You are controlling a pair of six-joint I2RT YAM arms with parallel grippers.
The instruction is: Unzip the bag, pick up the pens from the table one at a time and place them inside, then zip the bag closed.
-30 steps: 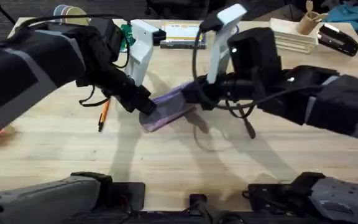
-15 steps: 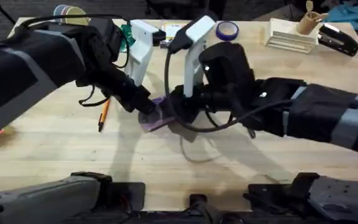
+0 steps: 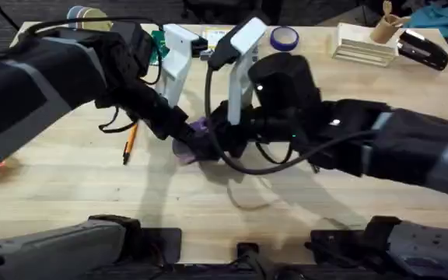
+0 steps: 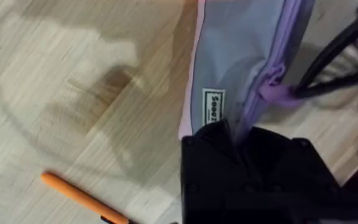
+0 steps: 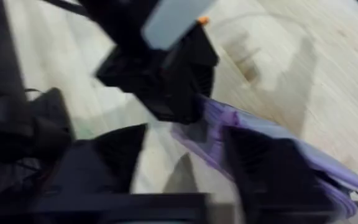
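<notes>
The lavender bag (image 3: 190,148) lies mid-table, mostly covered by both arms. My left gripper (image 3: 175,129) is shut on the bag's (image 4: 235,56) end, next to its white label. The purple zipper pull (image 4: 277,93) sits close to that grip. My right gripper (image 3: 215,138) hovers over the bag (image 5: 272,134) right beside the left one, with its fingers (image 5: 114,155) spread apart and nothing held. The orange pen (image 3: 130,143) rests on the table (image 3: 208,202) left of the bag and shows again as the orange pen (image 4: 82,199). A slim dark stick (image 3: 315,165) shows under the right arm, possibly the black pen.
Along the far edge stand tape rolls (image 3: 84,15), a purple tape roll (image 3: 285,36), a flat clear box (image 3: 222,43), a wooden tray stack (image 3: 364,43) and a black stapler (image 3: 422,47). Bare wood lies in front of the arms.
My right arm has slid left along the bag until its gripper is beside the left one, covering most of the bag. The left arm and orange pen stayed put.
</notes>
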